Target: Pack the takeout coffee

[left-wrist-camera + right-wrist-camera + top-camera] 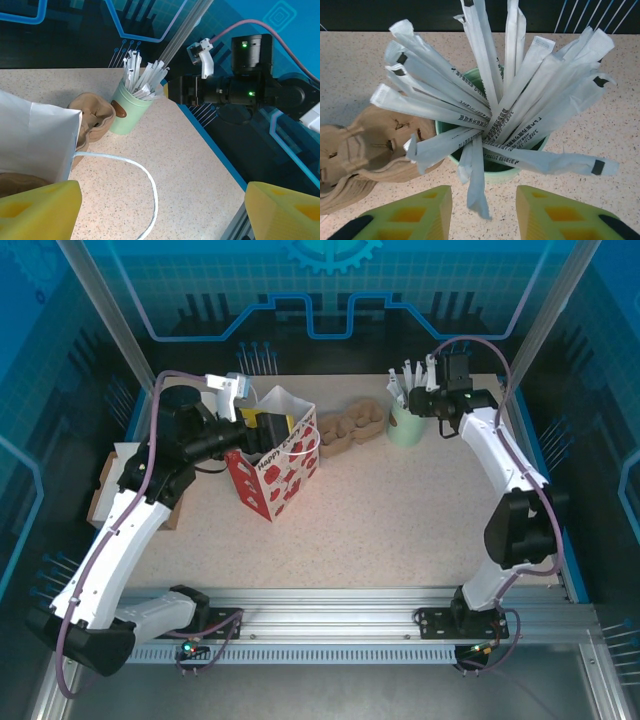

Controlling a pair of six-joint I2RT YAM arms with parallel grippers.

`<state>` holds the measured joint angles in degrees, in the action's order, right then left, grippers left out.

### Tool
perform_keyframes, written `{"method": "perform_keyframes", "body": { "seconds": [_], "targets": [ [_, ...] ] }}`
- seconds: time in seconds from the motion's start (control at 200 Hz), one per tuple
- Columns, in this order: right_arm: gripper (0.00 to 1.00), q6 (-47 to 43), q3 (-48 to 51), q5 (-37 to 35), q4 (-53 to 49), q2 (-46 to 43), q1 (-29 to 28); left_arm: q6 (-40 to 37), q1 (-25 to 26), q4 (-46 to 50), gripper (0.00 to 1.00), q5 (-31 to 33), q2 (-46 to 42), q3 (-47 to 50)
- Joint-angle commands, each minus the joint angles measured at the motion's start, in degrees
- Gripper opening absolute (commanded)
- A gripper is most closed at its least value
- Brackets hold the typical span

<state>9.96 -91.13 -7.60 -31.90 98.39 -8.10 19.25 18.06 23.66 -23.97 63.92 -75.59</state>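
The takeout coffee is out of view. A red-and-white paper bag (285, 465) stands upright at the back left of the table. My left gripper (262, 425) hangs open at the bag's mouth. In the left wrist view its yellow fingers (40, 210) are spread wide, with the bag's white wall (35, 135) and rope handle (145, 175) between them. My right gripper (418, 400) hovers over a mint-green cup (520, 172) of white wrapped sticks (515, 105). Its jaws (484, 200) stand apart, and one stick's end hangs in the gap without touching either.
A brown pulp cup carrier (350, 425) lies between the bag and the mint cup (405, 425). A cardboard box (105, 490) sits at the table's left edge. Blue rails border the table on both sides.
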Motion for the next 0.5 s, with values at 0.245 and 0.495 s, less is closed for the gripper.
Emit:
{"method": "perform_keyframes", "body": {
  "seconds": [0.245, 0.495],
  "targets": [
    [0.27, -1.5, -3.6, 0.4, -1.4, 5.1, 1.0, -2.1, 0.5, -1.0, 0.86, -1.7, -0.6, 0.5],
    [0.12, -2.0, -4.1, 0.3, -1.0, 3.8, 1.0, -2.3, 0.5, -1.1, 0.86, -1.4, -0.6, 1.2]
  ]
}}
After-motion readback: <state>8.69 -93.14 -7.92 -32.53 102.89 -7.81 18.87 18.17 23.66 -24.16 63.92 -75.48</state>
